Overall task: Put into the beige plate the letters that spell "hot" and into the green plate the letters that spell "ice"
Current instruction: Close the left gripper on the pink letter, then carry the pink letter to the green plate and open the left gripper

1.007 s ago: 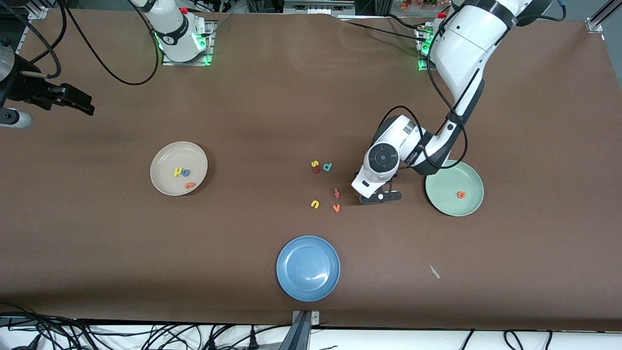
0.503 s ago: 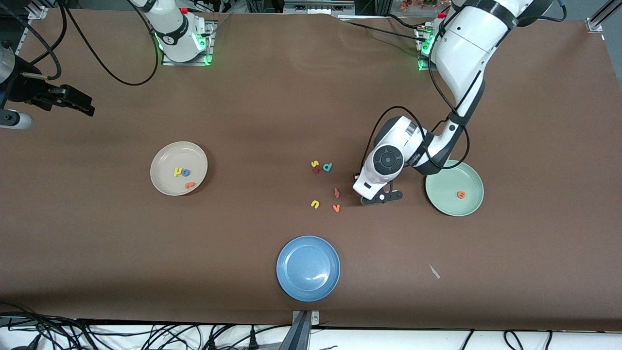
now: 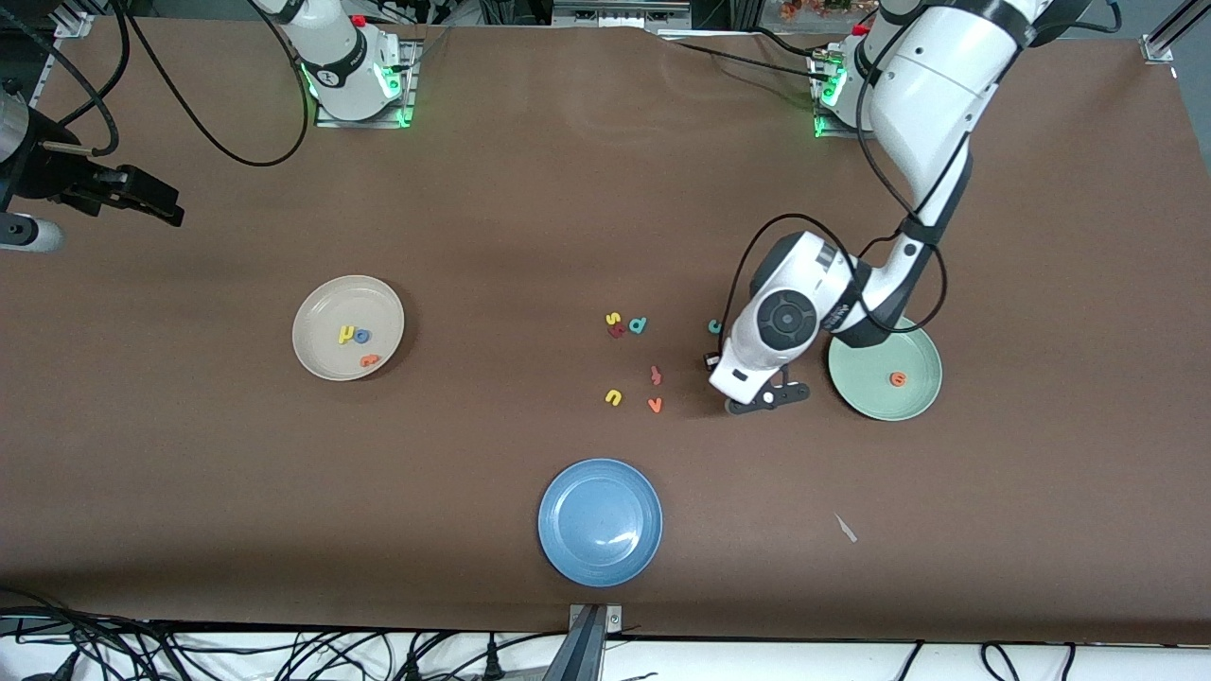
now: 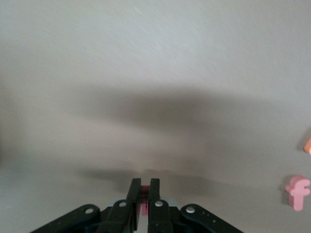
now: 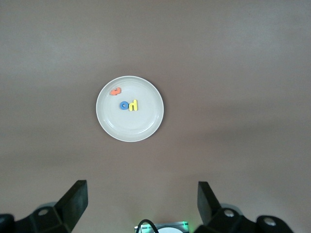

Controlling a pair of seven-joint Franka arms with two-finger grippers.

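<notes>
Brown table (image 3: 530, 189), red i (image 4: 144, 204) pinched in left gripper (image 4: 145, 191)

Nothing printed or branded readable anywhere, just foam letter shapes: yellow h (image 3: 346, 334), blue o (image 3: 362, 336) on the beige plate (image 3: 322, 355), orange e (image 3: 898, 379) on the green plate (image 3: 866, 392), pink f (image 4: 297, 192) on the table (image 3: 530, 189).

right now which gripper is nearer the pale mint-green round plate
Left. The left gripper, shut on a dark red letter, is just beside the pale mint-green round plate; the right gripper waits open, high above the beige plate.
</notes>
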